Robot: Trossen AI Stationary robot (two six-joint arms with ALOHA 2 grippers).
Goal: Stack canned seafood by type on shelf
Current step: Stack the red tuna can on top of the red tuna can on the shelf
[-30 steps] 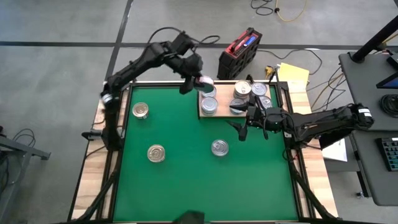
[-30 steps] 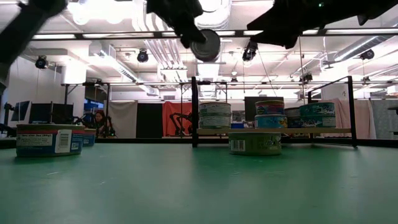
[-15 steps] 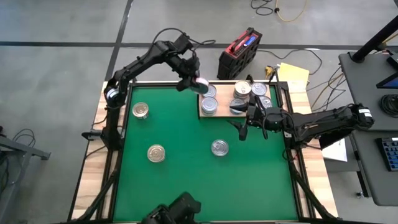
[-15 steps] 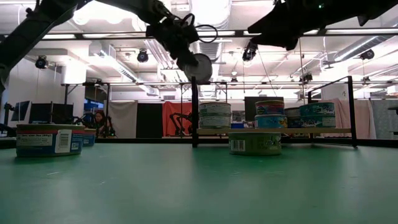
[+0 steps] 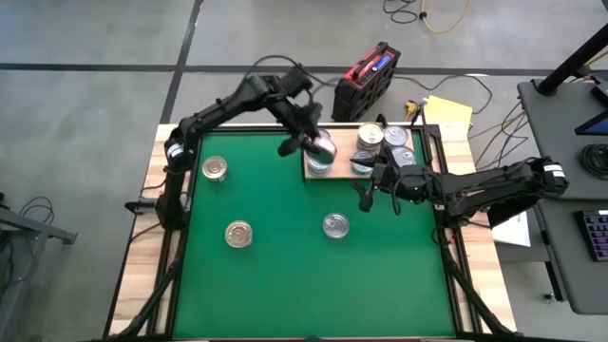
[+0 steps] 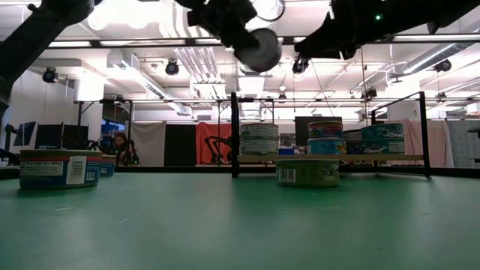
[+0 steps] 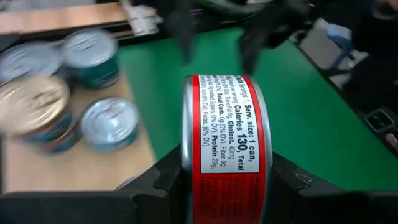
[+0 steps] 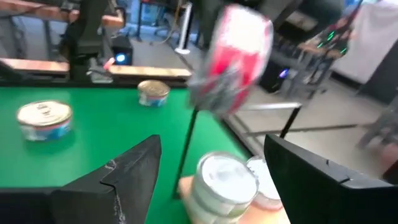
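Overhead, a red-labelled can (image 5: 323,146) is gripped on its edge between the left gripper's (image 5: 319,145) jaws, held in the air over the left end of the shelf (image 5: 410,140), in the upper middle of the high view. In the left wrist view the red can (image 7: 226,146) fills the centre, clenched on both flat sides by the dark fingers (image 7: 158,180). On the pale wooden shelf stand several cans (image 5: 371,135), some stacked two high, at its left end, middle and right. Three more tins (image 5: 216,168) sit apart on the green mat (image 5: 285,266): two at left, one lower centre. The right gripper (image 5: 378,190) hovers just below the shelf's front edge, right of centre, its jaws spread and holding nothing. Beyond the counter, a red and black case (image 5: 366,80) lies on the floor.
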